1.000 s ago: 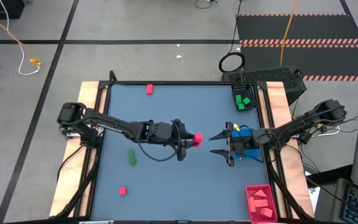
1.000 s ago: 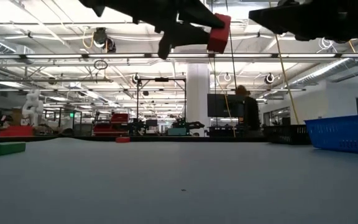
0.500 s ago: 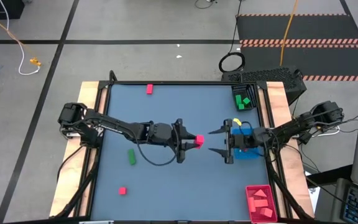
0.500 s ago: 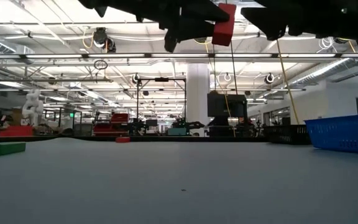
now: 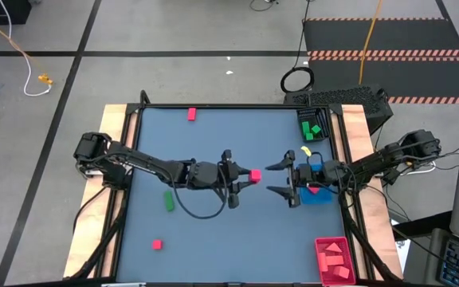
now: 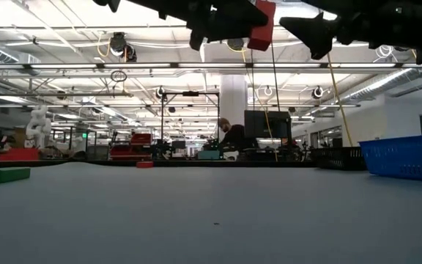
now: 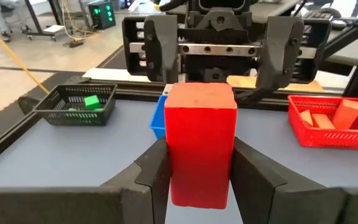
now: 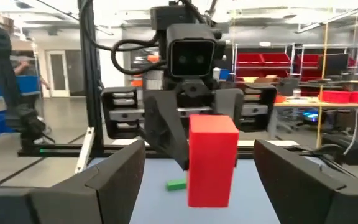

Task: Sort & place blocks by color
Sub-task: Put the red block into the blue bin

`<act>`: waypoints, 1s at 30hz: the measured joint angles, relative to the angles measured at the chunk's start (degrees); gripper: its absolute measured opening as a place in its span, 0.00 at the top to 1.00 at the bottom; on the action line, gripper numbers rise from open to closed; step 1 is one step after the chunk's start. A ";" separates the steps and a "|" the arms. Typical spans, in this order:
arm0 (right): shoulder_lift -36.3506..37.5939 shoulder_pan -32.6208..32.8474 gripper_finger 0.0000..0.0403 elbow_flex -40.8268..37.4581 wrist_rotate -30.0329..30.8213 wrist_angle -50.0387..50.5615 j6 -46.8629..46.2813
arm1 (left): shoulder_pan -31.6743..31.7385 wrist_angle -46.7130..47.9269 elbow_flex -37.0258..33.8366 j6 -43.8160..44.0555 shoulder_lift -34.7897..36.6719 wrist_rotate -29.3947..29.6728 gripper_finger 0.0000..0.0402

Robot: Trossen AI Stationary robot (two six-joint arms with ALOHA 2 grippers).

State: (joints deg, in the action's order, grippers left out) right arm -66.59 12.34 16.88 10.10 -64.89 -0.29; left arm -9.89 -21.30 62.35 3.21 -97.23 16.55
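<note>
My left gripper (image 5: 246, 176) is over the table's middle, shut on a red block (image 5: 254, 174), which also shows in the low view (image 6: 262, 23) and the left wrist view (image 7: 201, 143). My right gripper (image 5: 271, 179) faces it from the table's right. It is open, with its fingertips just short of the block. In the right wrist view the red block (image 8: 211, 158) stands ahead, between my open fingers. A green bar (image 5: 168, 200) and two more red blocks (image 5: 190, 114) (image 5: 157, 245) lie flat on the table. My left gripper pinches the red block between its two fingers (image 7: 153, 169), on the block's two opposite side faces (image 7: 174, 177). The fingers reach level from the table's left. The block is lifted clear, high above the table, and sticks out past the fingertips toward my right gripper.
A black basket (image 5: 312, 127) with green blocks sits at the far right corner. A blue tray (image 5: 315, 191) lies under my right arm, and a red tray (image 5: 335, 260) with red pieces is at the near right corner. The table's middle and left are mostly bare mat.
My left gripper has carried the red block a little higher and slightly toward the table's right. My right gripper has edged toward the block from the right, so the gap between the two is smaller.
</note>
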 joint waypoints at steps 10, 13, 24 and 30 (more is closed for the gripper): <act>-4.09 0.00 0.27 2.82 -1.26 -0.03 0.12 | -0.02 -3.33 0.00 0.46 -0.86 -2.23 0.67; -6.48 0.00 0.27 4.43 -1.29 -0.31 0.93 | -0.02 -5.95 0.00 0.50 -2.92 -3.40 0.67; -13.51 0.00 0.30 8.26 -1.24 -0.37 4.08 | -0.02 -7.75 -0.02 0.73 -5.14 -3.51 0.67; -13.64 0.00 0.51 8.27 -1.45 -0.69 4.58 | -0.03 -7.15 -0.02 0.46 -5.11 -4.21 0.67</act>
State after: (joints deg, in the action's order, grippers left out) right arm -80.23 12.34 25.15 8.65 -65.58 4.29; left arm -9.92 -28.45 62.33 3.67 -102.35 12.34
